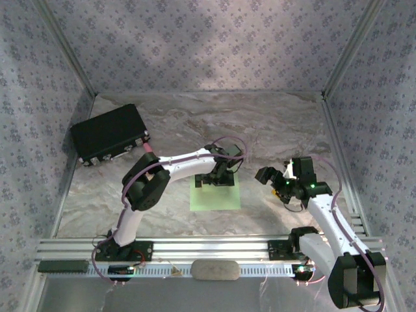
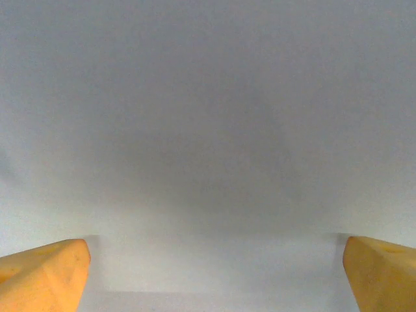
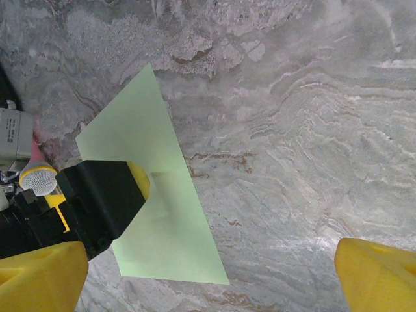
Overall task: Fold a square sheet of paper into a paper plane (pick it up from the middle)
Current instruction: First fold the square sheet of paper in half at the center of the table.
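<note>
The marbled desk [image 1: 279, 136] carries a black box [image 1: 109, 134] at its far left corner. The paper [image 1: 216, 195] lies mid-desk, a flat, plain, pale-green square. The left gripper [image 1: 218, 179] is down on its far half, jaws spread wide. The right gripper [image 1: 270, 177] hangs open to the paper's right, apart from it.

No words or numbers can be read here. A small pale sticker [image 3: 12, 135] sits on a grey part, up and far to the left of the right pincer [image 3: 211, 270], above its left finger. It has tiny dark marks on it, but they are too small and blurry to read
</note>
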### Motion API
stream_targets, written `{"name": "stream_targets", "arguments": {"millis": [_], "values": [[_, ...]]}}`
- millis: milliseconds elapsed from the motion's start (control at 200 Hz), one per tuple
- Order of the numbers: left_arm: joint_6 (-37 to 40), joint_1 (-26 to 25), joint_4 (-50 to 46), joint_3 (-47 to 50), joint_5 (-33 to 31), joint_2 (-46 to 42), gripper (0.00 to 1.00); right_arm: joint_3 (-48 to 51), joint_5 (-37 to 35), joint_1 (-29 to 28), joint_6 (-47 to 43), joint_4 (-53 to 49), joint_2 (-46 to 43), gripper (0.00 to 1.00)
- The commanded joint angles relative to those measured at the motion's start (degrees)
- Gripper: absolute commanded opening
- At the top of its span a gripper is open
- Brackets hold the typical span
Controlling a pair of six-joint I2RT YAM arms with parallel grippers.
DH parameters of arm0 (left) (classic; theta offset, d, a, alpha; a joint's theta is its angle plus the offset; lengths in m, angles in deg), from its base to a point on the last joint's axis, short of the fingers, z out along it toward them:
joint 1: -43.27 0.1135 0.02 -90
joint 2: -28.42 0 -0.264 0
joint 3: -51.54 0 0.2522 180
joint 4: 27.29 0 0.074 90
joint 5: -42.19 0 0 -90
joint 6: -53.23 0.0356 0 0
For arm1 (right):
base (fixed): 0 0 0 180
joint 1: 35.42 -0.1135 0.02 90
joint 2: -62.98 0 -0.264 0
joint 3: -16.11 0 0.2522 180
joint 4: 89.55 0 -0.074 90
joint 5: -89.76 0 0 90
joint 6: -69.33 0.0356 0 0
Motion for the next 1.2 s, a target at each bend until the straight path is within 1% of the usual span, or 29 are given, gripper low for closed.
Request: {"name": "stream_targets", "arguments": {"millis": [0, 355, 660, 1049, 1194], "values": [[1.52, 0.00, -0.27, -0.36, 1.15, 1.04, 1.00, -0.98, 0.03, -0.50, -1.26, -1.24, -0.38, 0.99], [2.65, -0.48, -0.62, 0.01, 0.41, 2.36, 1.00, -0.49, -0.44, -0.93, -1.74, -1.06, -0.51, 0.99], [1.11, -0.70, 3.79, 4.89, 3.46, 3.54, 1.00, -0.54, -0.51, -0.96, -2.14, -1.10, 0.05, 0.99], [2.35, -0.79, 3.82, 4.37, 3.79, 3.64, 1.00, -0.71, -0.95, -0.94, -1.88, -1.33, -0.32, 0.99], [2.56, -0.97, 3.97, 4.54, 3.57, 3.19, 1.00, -0.65, -2.12, -0.92, -1.11, -1.55, -1.33, 0.99]]}}
